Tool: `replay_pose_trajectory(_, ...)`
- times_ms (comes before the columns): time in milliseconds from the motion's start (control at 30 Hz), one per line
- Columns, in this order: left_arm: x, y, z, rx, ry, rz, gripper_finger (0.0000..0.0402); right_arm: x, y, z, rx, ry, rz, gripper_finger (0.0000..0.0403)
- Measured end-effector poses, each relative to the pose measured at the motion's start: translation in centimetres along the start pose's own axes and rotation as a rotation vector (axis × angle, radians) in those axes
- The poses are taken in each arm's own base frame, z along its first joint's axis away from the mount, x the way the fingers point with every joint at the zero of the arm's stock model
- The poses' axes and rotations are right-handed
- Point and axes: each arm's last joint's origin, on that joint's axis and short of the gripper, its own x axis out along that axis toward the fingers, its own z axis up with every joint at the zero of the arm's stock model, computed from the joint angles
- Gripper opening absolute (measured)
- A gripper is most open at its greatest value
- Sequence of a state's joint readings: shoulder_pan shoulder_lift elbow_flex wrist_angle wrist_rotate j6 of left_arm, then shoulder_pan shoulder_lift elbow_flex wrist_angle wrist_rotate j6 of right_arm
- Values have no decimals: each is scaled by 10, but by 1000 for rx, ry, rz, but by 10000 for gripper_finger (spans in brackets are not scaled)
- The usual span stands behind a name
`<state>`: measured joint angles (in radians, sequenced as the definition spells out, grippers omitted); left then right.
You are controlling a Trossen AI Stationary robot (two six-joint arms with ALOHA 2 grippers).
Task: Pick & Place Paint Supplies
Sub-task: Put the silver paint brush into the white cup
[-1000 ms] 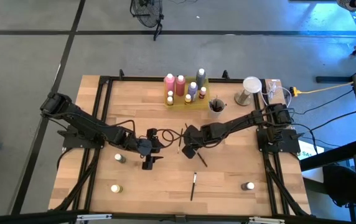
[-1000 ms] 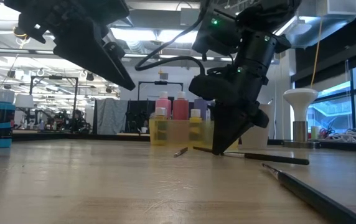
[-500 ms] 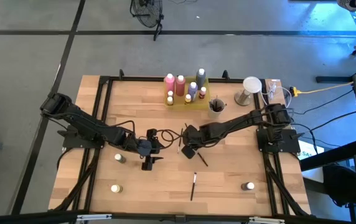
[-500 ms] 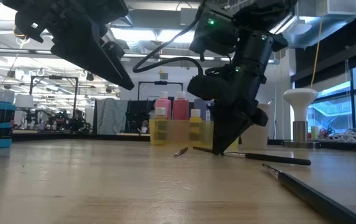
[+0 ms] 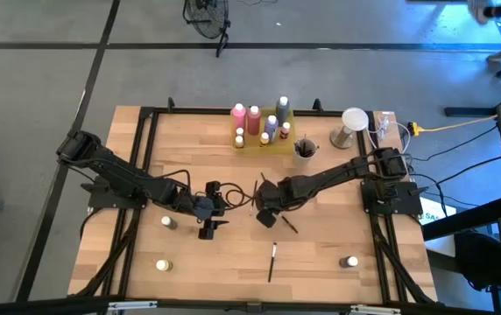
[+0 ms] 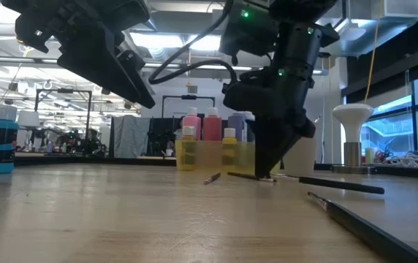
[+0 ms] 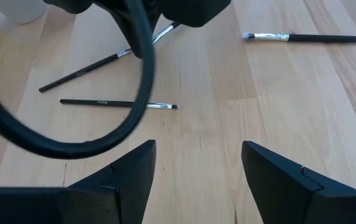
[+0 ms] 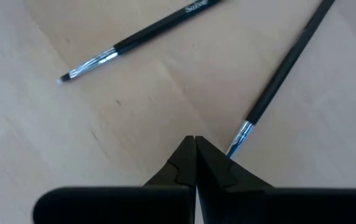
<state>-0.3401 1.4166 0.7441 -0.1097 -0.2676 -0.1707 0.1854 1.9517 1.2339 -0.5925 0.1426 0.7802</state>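
Dark right claw (image 8: 195, 163) closed, hiding paintbrush (image 8: 282, 73) tip.

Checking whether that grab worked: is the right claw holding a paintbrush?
No: the right claw is shut on nothing, its tips together, while the nearest paintbrush lies on the table beside it.

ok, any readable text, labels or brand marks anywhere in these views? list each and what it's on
"Su…", pale lettering cut off by the picture edge, on the handle of a paintbrush in the right wrist view.
Small pale mark on the handle of another paintbrush in the left wrist view: too small to read.
Paint bottles: no readable labels.
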Motion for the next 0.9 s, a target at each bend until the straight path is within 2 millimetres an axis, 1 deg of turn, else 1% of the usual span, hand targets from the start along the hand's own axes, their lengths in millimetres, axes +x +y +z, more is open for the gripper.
replay_pose_trajectory(300,0,0,0,0,0,0,233,-2,4,-1,-14,-9,19,0)
replay_pose_trajectory(433,0,0,0,0,0,0,235,-6,6,-1,-28,-24,29,0)
replay_pose_trajectory(667,0,0,0,1,4,1,233,-28,8,-2,-44,-65,35,0)
replay_pose_trajectory(900,0,0,-1,1,9,0,234,-67,12,-3,-78,-124,-5,0)
